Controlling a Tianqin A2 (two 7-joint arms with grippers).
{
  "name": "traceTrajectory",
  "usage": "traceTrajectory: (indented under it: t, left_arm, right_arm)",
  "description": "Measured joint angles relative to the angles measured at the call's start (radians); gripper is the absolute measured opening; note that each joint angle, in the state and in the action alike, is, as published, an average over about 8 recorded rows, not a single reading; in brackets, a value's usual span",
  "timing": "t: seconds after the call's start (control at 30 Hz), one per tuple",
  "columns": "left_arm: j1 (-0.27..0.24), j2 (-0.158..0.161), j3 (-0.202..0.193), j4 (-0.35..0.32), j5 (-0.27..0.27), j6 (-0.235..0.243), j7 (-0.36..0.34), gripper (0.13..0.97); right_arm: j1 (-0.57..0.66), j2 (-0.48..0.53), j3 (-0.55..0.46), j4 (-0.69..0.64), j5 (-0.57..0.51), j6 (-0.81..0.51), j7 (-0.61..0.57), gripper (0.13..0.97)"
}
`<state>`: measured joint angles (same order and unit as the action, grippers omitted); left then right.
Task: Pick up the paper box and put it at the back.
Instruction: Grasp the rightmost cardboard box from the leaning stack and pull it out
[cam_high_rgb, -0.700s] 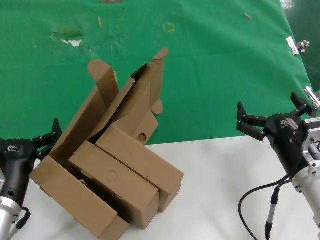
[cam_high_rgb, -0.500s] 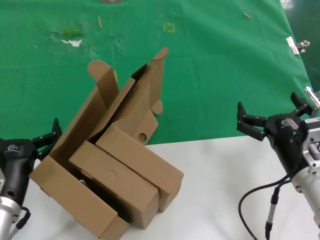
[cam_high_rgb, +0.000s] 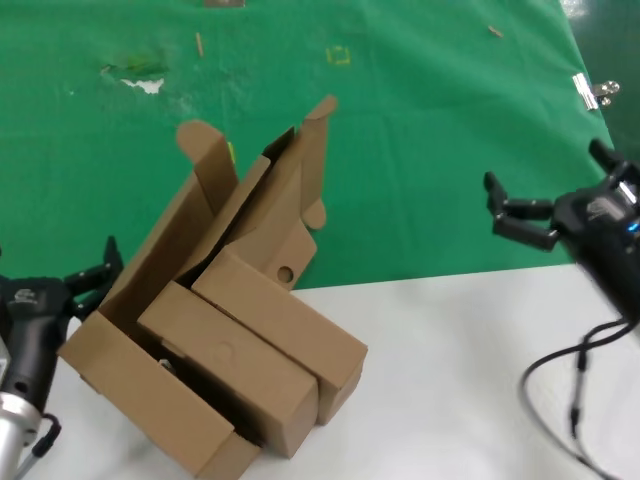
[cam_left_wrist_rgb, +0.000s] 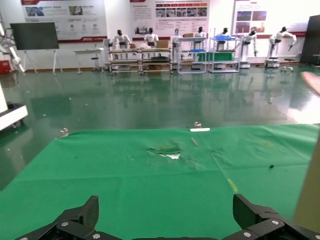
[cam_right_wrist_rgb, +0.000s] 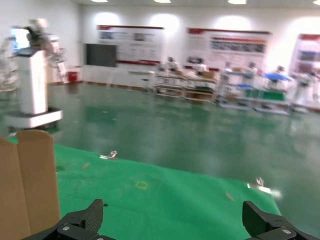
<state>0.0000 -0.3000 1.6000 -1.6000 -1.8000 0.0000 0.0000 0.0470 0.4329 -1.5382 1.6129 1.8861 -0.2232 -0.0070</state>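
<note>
- Paper box (cam_high_rgb: 235, 235) open and tilted, lid and tuck flaps raised, lying partly on the green cloth and partly on the white table (cam_high_rgb: 450, 380) near the left front.
- Two other closed brown boxes (cam_high_rgb: 255, 345) resting in and against its tray, slanting toward the front right; one round hole visible in the side wall.
- Not yet grasped: no tool touching any cardboard, so the step in hand judged to be the approach, before pick-up.
- Left tool (cam_high_rgb: 95, 280) just beside the box's left lower wall, fingers spread wide, holding nothing.
- Right tool (cam_high_rgb: 550, 205) well apart to the right, over the green cloth edge, also spread wide and empty.
- Next move likely calls for closing on a firm wall or lid edge of the paper box alone, leaving the two closed boxes behind or sliding them off, then carrying it to the back (cam_high_rgb: 420, 120), the bare green cloth beyond the torn scuff (cam_high_rgb: 140, 78) and the yellow square mark (cam_high_rgb: 339, 55).
- Risk judged: thin flaps bending under grip, stacked boxes tumbling on lift.
- Head view alone shows the whole pile and both arms' spacing from it.
- Left wrist view shows both finger tips (cam_left_wrist_rgb: 80, 220) apart with only green cloth (cam_left_wrist_rgb: 150, 185) between, scuff ahead, a sliver of cardboard at the frame's edge.
- Right wrist view shows a cardboard flap (cam_right_wrist_rgb: 27, 185) off to one side, not between the tips, plus the hall beyond, hidden from the head view.
</note>
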Motion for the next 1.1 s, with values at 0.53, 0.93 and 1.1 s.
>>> traceTrajectory:
  t: [0.53, 0.93, 1.1]
  left_arm:
    - [0.000, 0.000, 0.000, 0.000, 0.000, 0.000, 0.000, 0.778]
    - [0.000, 0.000, 0.000, 0.000, 0.000, 0.000, 0.000, 0.589]
    - [0.000, 0.000, 0.000, 0.000, 0.000, 0.000, 0.000, 0.487]
  right_arm:
    - [-0.001, 0.267, -0.013, -0.153, 0.133, -0.638, -0.403, 0.965]
    - [0.061, 0.228, -0.179, -0.190, 0.052, -0.747, -0.485, 0.952]
    - [0.092, 0.196, -0.225, -0.211, 0.034, -0.758, -0.492, 0.913]
